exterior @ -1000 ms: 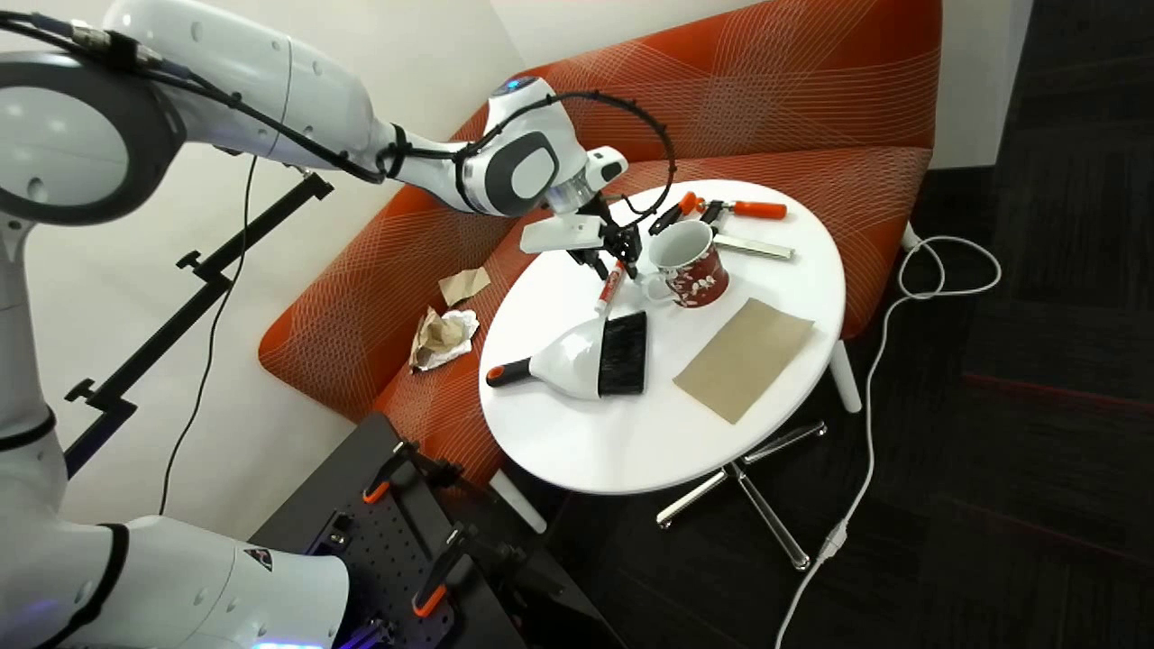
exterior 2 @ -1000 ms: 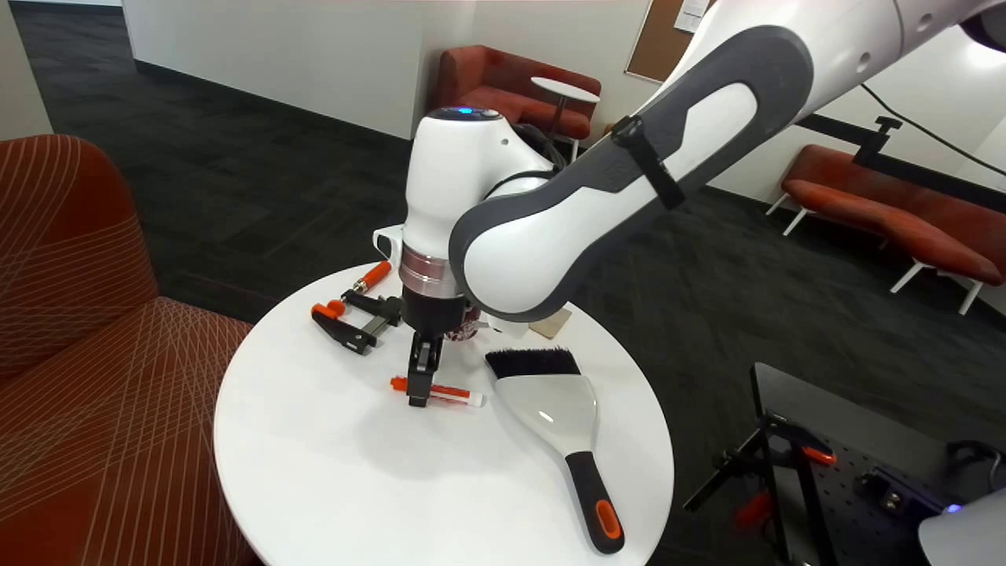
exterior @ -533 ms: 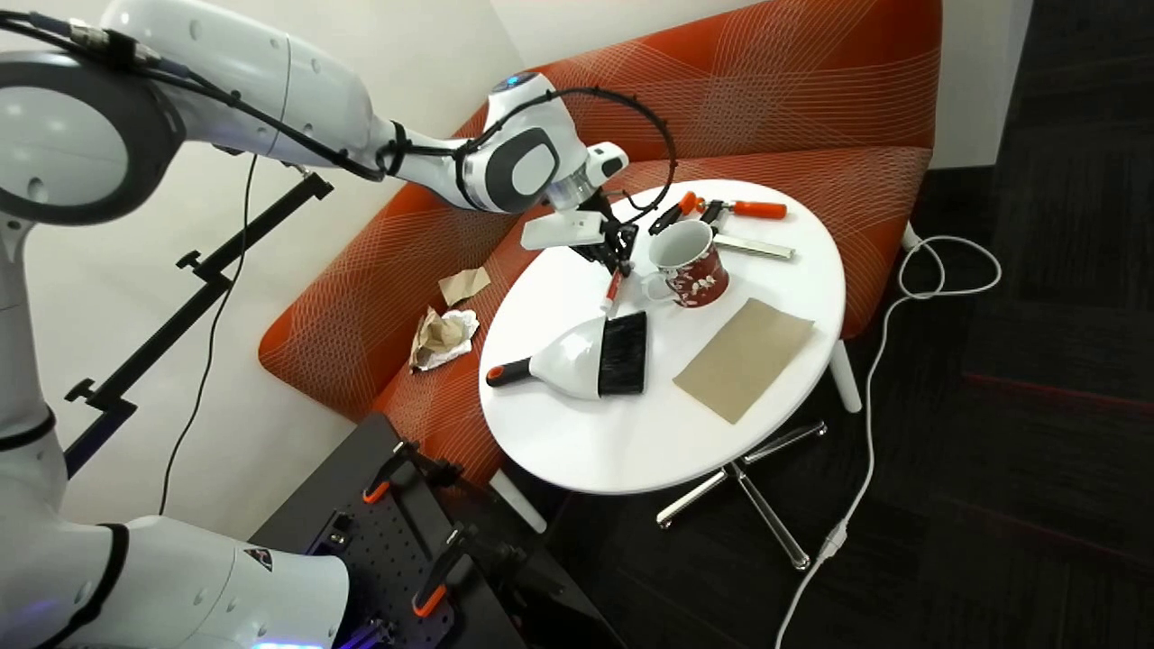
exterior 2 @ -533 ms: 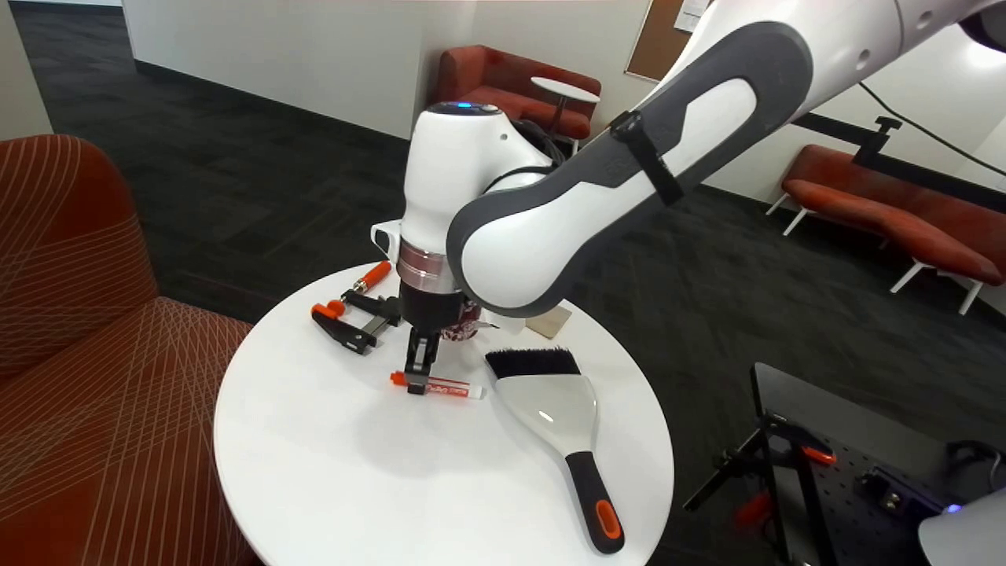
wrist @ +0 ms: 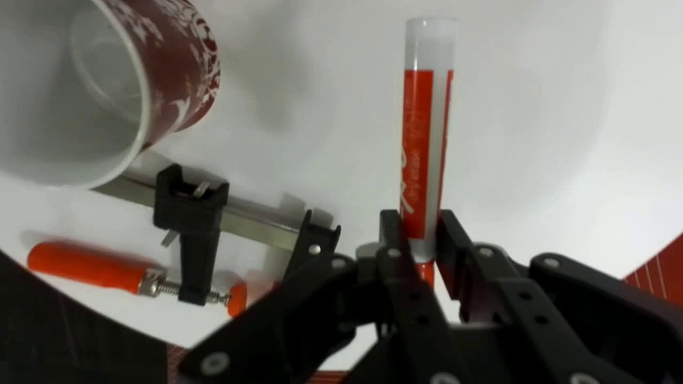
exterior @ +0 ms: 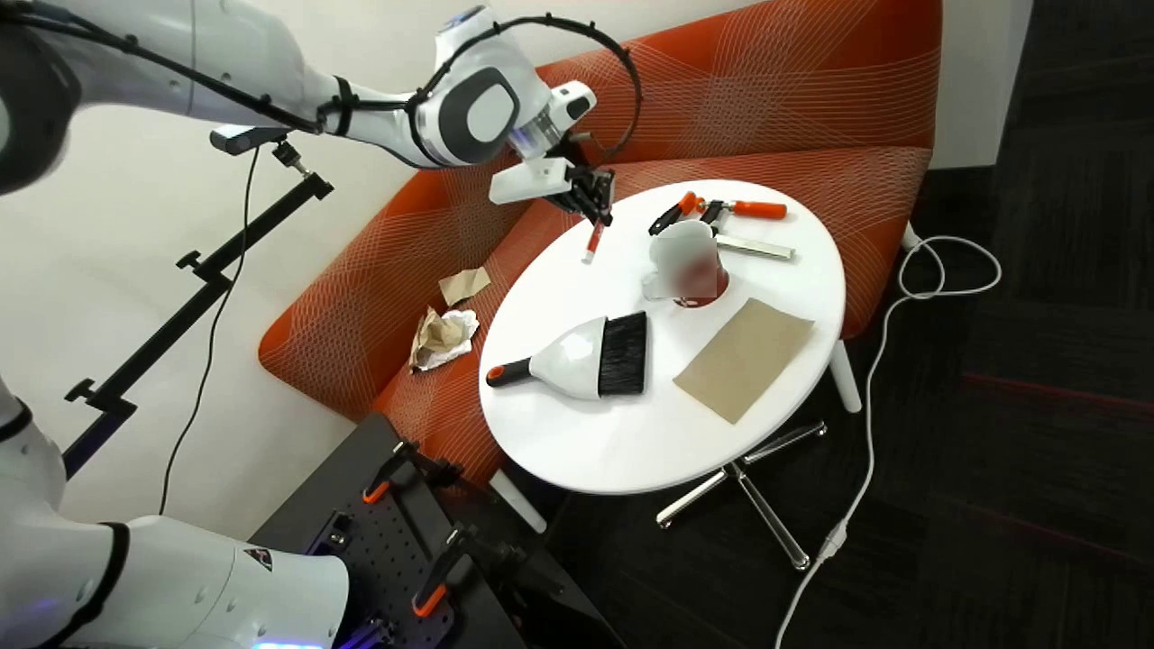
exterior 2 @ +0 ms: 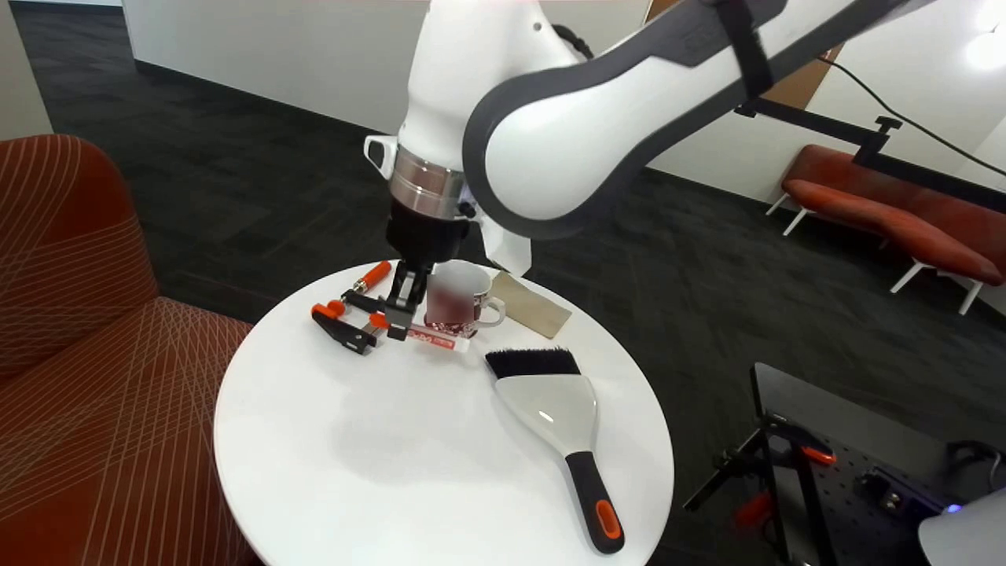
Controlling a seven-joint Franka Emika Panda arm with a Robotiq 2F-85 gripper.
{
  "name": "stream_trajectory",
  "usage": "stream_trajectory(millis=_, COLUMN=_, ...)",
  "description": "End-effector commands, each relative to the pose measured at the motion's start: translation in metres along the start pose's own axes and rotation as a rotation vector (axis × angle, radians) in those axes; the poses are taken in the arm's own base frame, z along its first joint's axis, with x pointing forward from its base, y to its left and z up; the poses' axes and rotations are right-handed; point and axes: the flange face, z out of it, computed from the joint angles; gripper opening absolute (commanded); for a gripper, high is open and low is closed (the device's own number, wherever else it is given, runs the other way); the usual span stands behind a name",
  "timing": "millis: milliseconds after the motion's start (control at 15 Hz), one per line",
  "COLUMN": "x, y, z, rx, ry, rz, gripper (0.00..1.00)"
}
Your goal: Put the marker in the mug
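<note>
Black, two-fingered metal pincer [wrist: 420, 226] clamps the red-and-white cylindrical plastic marker [wrist: 426, 138] near one end above the round white worktop [exterior: 622, 460], presumably leaving the other end free to enter the upright red-and-white ceramic mug [wrist: 130, 74], left in the wrist view.

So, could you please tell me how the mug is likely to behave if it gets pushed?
Upright and fairly wide for its height, the mug would probably slide on the smooth-looking white table before tipping. Its handle juts out on one side, so it may swivel if pushed there. Its smooth white inside suggests ceramic, so a fall could chip it.
</note>
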Motion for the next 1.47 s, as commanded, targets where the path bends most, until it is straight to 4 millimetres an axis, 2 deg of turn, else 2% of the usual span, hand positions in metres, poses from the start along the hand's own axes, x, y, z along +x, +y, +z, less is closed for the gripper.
stream_trajectory(millis=0, x=-0.016, y=-0.008, z=-0.062, rx=-0.039, ry=0.028, rz=0.024, gripper=0.06)
stream_trajectory(millis=267, x=-0.028, y=-0.008, z=-0.110, rx=-0.068, ry=0.069, rz=0.032, gripper=0.06)
stream_trajectory(millis=533, x=-0.038, y=-0.017, z=-0.142, rx=-0.068, ry=0.101, rz=0.007, gripper=0.06)
stream_trajectory(millis=600, x=-0.024, y=-0.007, z=-0.126, rx=-0.059, ry=0.104, rz=0.012, gripper=0.19)
stream_trajectory(millis=733, x=-0.028, y=-0.012, z=-0.136, rx=-0.060, ry=0.110, rz=0.006, gripper=0.19)
stream_trajectory(millis=1000, x=-0.032, y=-0.014, z=-0.135, rx=-0.058, ry=0.105, rz=0.004, gripper=0.19)
stream_trajectory(millis=1067, x=-0.032, y=-0.014, z=-0.134, rx=-0.058, ry=0.104, rz=0.004, gripper=0.05)
stream_trajectory(millis=1400, x=-0.026, y=-0.007, z=-0.135, rx=-0.123, ry=0.222, rz=0.135, gripper=0.05)
